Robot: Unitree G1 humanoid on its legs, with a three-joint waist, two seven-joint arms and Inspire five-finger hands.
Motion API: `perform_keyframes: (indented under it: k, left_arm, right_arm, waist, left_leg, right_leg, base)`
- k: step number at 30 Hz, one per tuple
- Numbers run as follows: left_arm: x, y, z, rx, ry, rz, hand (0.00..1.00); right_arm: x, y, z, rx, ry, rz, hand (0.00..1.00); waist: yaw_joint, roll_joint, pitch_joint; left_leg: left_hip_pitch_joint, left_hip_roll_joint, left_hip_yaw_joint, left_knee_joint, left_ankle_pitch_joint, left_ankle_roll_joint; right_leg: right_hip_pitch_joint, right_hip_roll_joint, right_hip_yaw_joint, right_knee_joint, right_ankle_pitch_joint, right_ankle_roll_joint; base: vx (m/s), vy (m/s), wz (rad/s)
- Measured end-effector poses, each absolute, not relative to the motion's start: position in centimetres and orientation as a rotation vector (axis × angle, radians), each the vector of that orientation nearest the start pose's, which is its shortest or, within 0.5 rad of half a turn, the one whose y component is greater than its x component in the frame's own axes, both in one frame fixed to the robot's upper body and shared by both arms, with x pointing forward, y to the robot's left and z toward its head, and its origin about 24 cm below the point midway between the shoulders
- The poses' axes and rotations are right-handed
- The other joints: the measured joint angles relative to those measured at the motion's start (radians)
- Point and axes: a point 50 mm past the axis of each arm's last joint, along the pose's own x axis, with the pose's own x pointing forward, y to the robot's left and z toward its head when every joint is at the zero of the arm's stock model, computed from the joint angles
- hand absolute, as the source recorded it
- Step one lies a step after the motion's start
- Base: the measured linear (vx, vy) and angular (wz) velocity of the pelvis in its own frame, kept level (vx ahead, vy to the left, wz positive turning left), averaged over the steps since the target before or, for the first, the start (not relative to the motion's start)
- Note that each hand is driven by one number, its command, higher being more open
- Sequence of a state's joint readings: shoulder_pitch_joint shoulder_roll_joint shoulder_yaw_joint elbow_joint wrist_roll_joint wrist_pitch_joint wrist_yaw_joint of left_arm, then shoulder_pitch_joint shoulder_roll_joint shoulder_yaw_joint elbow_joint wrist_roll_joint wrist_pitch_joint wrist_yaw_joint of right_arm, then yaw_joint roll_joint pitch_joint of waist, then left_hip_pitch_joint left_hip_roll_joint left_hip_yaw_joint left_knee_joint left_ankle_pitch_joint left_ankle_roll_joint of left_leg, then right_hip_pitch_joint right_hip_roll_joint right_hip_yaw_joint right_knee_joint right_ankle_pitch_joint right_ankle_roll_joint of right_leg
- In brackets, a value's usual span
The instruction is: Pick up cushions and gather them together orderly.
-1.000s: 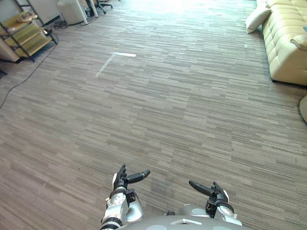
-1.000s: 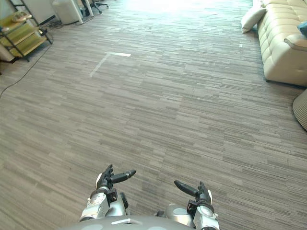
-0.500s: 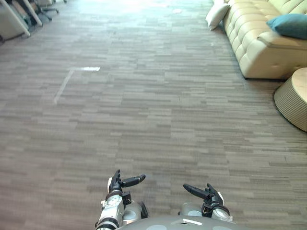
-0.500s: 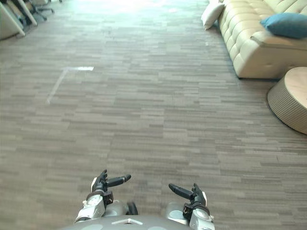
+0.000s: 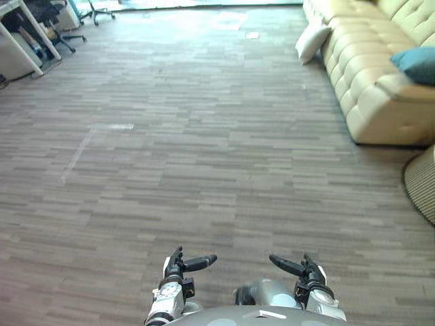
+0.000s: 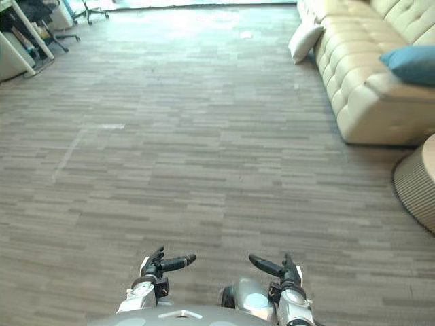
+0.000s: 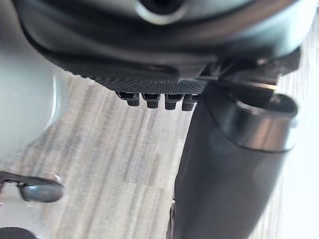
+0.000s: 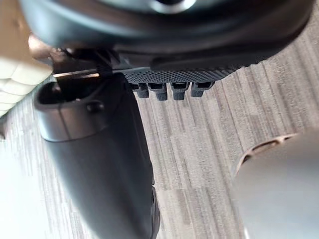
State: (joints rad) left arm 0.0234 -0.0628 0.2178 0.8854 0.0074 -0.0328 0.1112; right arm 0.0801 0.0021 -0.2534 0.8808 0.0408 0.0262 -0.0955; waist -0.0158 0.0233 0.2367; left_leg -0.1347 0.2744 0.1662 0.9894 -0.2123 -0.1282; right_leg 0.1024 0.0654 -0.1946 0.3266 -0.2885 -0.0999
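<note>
Fingers on my left hand (image 5: 175,266) and right hand (image 5: 307,270) stay relaxed and empty; the camera has swung. A plump white cushion (image 5: 312,42) leans against the tufted cream sofa (image 5: 370,75), with a smooth teal cushion (image 5: 416,62) on top

Daylight comes in from the far end, and the floor (image 5: 217,149) glares near white there. The rest is evenly lit and soft. The sofa (image 5: 367,81) is bright, with a thin shadow at its base. In the wrist views the left hand (image 7: 224,164) and right hand (image 8: 99,164) are dark and backlit, with the floor blown out beside them.
</note>
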Motion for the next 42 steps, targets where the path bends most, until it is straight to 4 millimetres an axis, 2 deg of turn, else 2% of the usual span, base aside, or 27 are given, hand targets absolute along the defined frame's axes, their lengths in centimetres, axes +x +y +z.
perform_keyframes:
  k: [2,3,4,7,8,9,10,11,13,15,16,17,20,22,24,25,26,29,31,32,33,34,36,38,39,40,42]
  left_arm:
    - [15.2,16.6,-13.6,-0.101,0.858,0.285,1.00]
    - [15.3,16.6,-13.6,-0.101,0.854,0.286,1.00]
    - [15.5,16.8,-13.4,-0.106,0.841,0.293,1.00]
    - [15.9,16.8,-13.1,-0.123,0.807,0.302,1.00]
    - [15.9,17.0,-13.0,-0.133,0.800,0.314,1.00]
    - [15.7,17.2,-13.1,-0.138,0.804,0.332,1.00]
    - [15.6,17.4,-13.1,-0.141,0.806,0.345,1.00]
    - [15.6,18.1,-13.1,-0.141,0.810,0.372,1.00]
    - [15.6,18.7,-13.1,-0.134,0.814,0.398,1.00]
    - [15.2,19.0,-13.5,-0.121,0.847,0.408,1.00]
    - [14.9,19.1,-13.7,-0.115,0.875,0.418,1.00]
    - [14.5,19.2,-14.0,-0.110,0.895,0.426,1.00]
    - [13.8,19.1,-14.3,-0.106,0.922,0.430,1.00]
    - [13.3,19.1,-14.6,-0.109,0.945,0.433,1.00]
    - [13.0,19.0,-14.8,-0.113,0.957,0.431,1.00]
    - [12.7,18.8,-14.9,-0.113,0.970,0.420,1.00]
    - [12.7,18.1,-15.1,-0.113,0.982,0.382,1.00]
    - [13.2,16.3,-15.0,-0.132,0.974,0.311,1.00]
    - [13.4,16.3,-14.9,-0.130,0.964,0.309,1.00]
    - [13.6,16.4,-14.8,-0.132,0.954,0.314,1.00]
    - [13.8,16.8,-14.6,-0.141,0.932,0.338,1.00]
    - [13.8,17.1,-14.5,-0.147,0.923,0.356,1.00]
    - [14.0,17.3,-14.3,-0.145,0.908,0.362,1.00]
    - [14.1,17.6,-13.9,-0.141,0.872,0.370,1.00]
    - [14.2,17.6,-13.8,-0.140,0.862,0.371,1.00]
    - [14.6,17.8,-13.5,-0.142,0.840,0.376,1.00]
    - [14.6,18.1,-13.5,-0.151,0.834,0.394,1.00]
  right_arm:
    - [11.8,-19.3,-14.9,0.109,0.997,-0.368,1.00]
    - [11.8,-19.3,-14.9,0.111,0.999,-0.368,1.00]
    - [11.7,-19.0,-14.9,0.117,1.003,-0.365,1.00]
    - [11.4,-18.9,-15.0,0.116,1.011,-0.369,1.00]
    - [11.1,-18.9,-15.1,0.111,1.019,-0.373,1.00]
    - [9.9,-18.4,-15.5,0.123,1.057,-0.380,1.00]
    - [9.8,-18.1,-15.6,0.130,1.062,-0.378,1.00]
    - [9.5,-17.6,-15.7,0.144,1.069,-0.376,1.00]
    - [9.4,-17.3,-15.7,0.153,1.072,-0.371,1.00]
    - [9.9,-17.2,-15.6,0.151,1.059,-0.359,1.00]
    - [10.3,-17.3,-15.5,0.145,1.040,-0.343,1.00]
    - [10.5,-17.7,-15.3,0.136,1.020,-0.339,1.00]
    - [11.0,-18.6,-14.9,0.120,0.982,-0.361,1.00]
    - [11.8,-19.0,-14.5,0.115,0.949,-0.370,1.00]
    - [12.3,-19.1,-14.3,0.119,0.929,-0.375,1.00]
    - [12.3,-19.2,-14.3,0.126,0.926,-0.381,1.00]
    - [12.6,-19.8,-14.2,0.115,0.923,-0.388,1.00]
    - [12.7,-20.5,-14.2,0.102,0.934,-0.404,1.00]
    - [12.3,-20.2,-14.5,0.097,0.963,-0.394,1.00]
    - [12.1,-20.1,-14.6,0.092,0.974,-0.386,1.00]
    - [12.0,-19.7,-14.8,0.077,0.989,-0.362,1.00]
    - [11.9,-19.6,-14.8,0.062,0.993,-0.345,1.00]
    - [11.7,-19.6,-14.9,0.063,1.000,-0.346,1.00]
    - [11.5,-19.5,-15.0,0.064,1.018,-0.348,1.00]
    - [11.4,-19.4,-15.1,0.065,1.023,-0.346,1.00]
    - [11.2,-19.2,-15.2,0.072,1.032,-0.344,1.00]
    - [11.1,-18.9,-15.3,0.077,1.039,-0.343,1.00]
  waist:
    - [0.017,-0.007,0.003]
    - [0.018,-0.010,0.005]
    - [0.027,-0.021,0.010]
    - [0.038,-0.021,0.009]
    - [0.045,-0.021,0.006]
    - [0.069,-0.051,-0.034]
    - [0.066,-0.059,-0.046]
    - [0.059,-0.099,-0.061]
    - [0.064,-0.131,-0.061]
    - [0.062,-0.126,-0.055]
    - [0.061,-0.115,-0.045]
    - [0.059,-0.109,-0.042]
    - [0.049,-0.082,-0.037]
    - [0.026,-0.072,-0.027]
    - [0.010,-0.072,-0.027]
    - [0.005,-0.073,-0.026]
    - [0.011,-0.043,-0.034]
    - [-0.001,-0.005,-0.036]
    - [-0.006,-0.001,-0.033]
    - [-0.001,0.001,-0.033]
    - [0.011,0.005,-0.028]
    - [0.014,0.005,-0.024]
    - [0.019,0.003,-0.024]
    - [0.024,0.002,-0.023]
    - [0.029,-0.002,-0.022]
    - [0.041,-0.013,-0.017]
    - [0.045,-0.021,-0.013]
  left_leg:
    - [-0.057,-0.035,0.017,-0.158,-0.037,0.031]
    - [-0.063,-0.046,0.017,-0.197,-0.039,0.031]
    - [-0.088,-0.085,0.015,-0.352,-0.034,0.032]
    - [-0.148,-0.108,0.018,-0.560,0.026,0.036]
    - [-0.161,-0.105,0.025,-0.601,0.062,0.053]
    - [-0.165,-0.116,0.045,-0.542,0.161,0.087]
    - [-0.170,-0.124,0.051,-0.520,0.150,0.084]
    - [-0.161,-0.145,0.074,-0.486,0.098,0.100]
    - [-0.112,-0.178,0.110,-0.459,0.038,0.116]
    - [-0.020,-0.193,0.131,-0.484,-0.020,0.125]
    - [0.050,-0.204,0.136,-0.507,-0.049,0.122]
    - [0.118,-0.212,0.137,-0.541,-0.066,0.123]
    - [0.283,-0.195,0.132,-0.664,-0.097,0.110]
    - [0.382,-0.161,0.126,-0.747,-0.108,0.093]
    - [0.449,-0.140,0.124,-0.803,-0.122,0.068]
    - [0.496,-0.138,0.116,-0.832,-0.135,0.047]
    - [0.519,-0.111,0.093,-0.842,-0.111,0.052]
    - [0.443,-0.070,0.010,-0.658,0.009,0.033]
    - [0.319,-0.045,-0.092,-0.362,0.074,-0.044]
    - [0.269,-0.033,-0.103,-0.241,0.081,-0.060]
    - [0.180,-0.007,-0.073,-0.032,0.074,-0.048]
    - [0.110,0.014,-0.036,0.051,0.058,-0.021]
    - [0.042,0.018,0.012,0.042,0.035,0.012]
    - [-0.054,0.011,0.107,-0.127,-0.011,0.044]
    - [-0.067,0.004,0.129,-0.188,-0.011,0.046]
    - [-0.095,-0.034,0.169,-0.373,-0.005,0.045]
    - [-0.106,-0.067,0.187,-0.505,0.030,0.046]
  right_leg:
    - [0.073,-0.009,0.042,-0.050,-0.001,-0.001]
    - [0.086,-0.014,0.050,-0.059,-0.001,0.000]
    - [0.130,-0.032,0.088,-0.080,-0.012,0.019]
    - [0.192,-0.049,0.158,-0.124,-0.048,0.053]
    - [0.221,-0.052,0.189,-0.135,-0.079,0.060]
    - [0.241,-0.088,0.245,-0.129,-0.114,0.094]
    - [0.240,-0.099,0.256,-0.121,-0.117,0.100]
    - [0.213,-0.146,0.269,-0.044,-0.118,0.105]
    - [0.115,-0.184,0.279,0.236,-0.075,0.167]
    - [-0.016,-0.209,0.279,0.562,0.107,0.229]
    - [-0.082,-0.234,0.257,0.720,0.116,0.238]
    - [-0.139,-0.265,0.213,0.814,0.102,0.215]
    - [-0.304,-0.273,0.091,0.832,0.039,0.163]
    - [-0.419,-0.243,0.022,0.666,0.004,0.143]
    - [-0.477,-0.212,0.014,0.472,0.020,0.156]
    - [-0.481,-0.193,0.025,0.367,0.112,0.100]
    - [-0.464,-0.171,0.004,0.395,0.057,0.052]
    - [-0.391,-0.165,-0.041,0.382,-0.028,0.012]
    - [-0.283,-0.148,-0.079,0.294,-0.039,0.012]
    - [-0.241,-0.133,-0.081,0.256,-0.039,0.013]
    - [-0.156,-0.104,-0.084,0.183,-0.040,0.011]
    - [-0.086,-0.086,-0.084,0.127,-0.042,0.011]
    - [-0.025,-0.083,-0.083,0.074,-0.041,0.017]
    - [0.061,-0.084,-0.069,-0.012,-0.040,0.031]
    - [0.083,-0.088,-0.064,-0.032,-0.041,0.035]
    - [0.143,-0.103,-0.053,-0.073,-0.048,0.051]
    - [0.178,-0.117,-0.043,-0.098,-0.051,0.071]
  base:
    - [0.42,0.010,-0.52]
    - [0.42,0.081,-0.68]
    - [0.45,0.132,-0.74]
    - [0.50,0.204,-0.75]
    - [0.70,0.322,-1.23]
    - [0.63,0.281,-1.02]
    - [0.64,0.270,-0.78]
    - [0.62,0.265,-0.31]
    - [0.59,0.271,-0.19]
    - [0.55,0.246,-0.18]
    - [0.53,0.190,-0.21]
    - [0.62,0.181,-0.17]
    - [0.46,0.020,-0.04]
    - [0.57,-0.158,0.19]
    - [0.49,-0.183,0.23]
    - [0.67,-0.299,0.24]
    - [0.81,-0.373,0.27]
    - [0.72,-0.356,0.36]
    - [0.46,-0.229,0.53]
    - [0.43,-0.159,0.20]
    - [0.47,-0.144,0.05]
    - [0.44,-0.111,0.00]
    - [0.31,-0.027,-0.11]
    - [0.34,0.015,-0.22]
    - [0.48,0.093,-0.25]
    - [0.41,0.087,-0.25]
    - [0.43,0.131,-0.32]
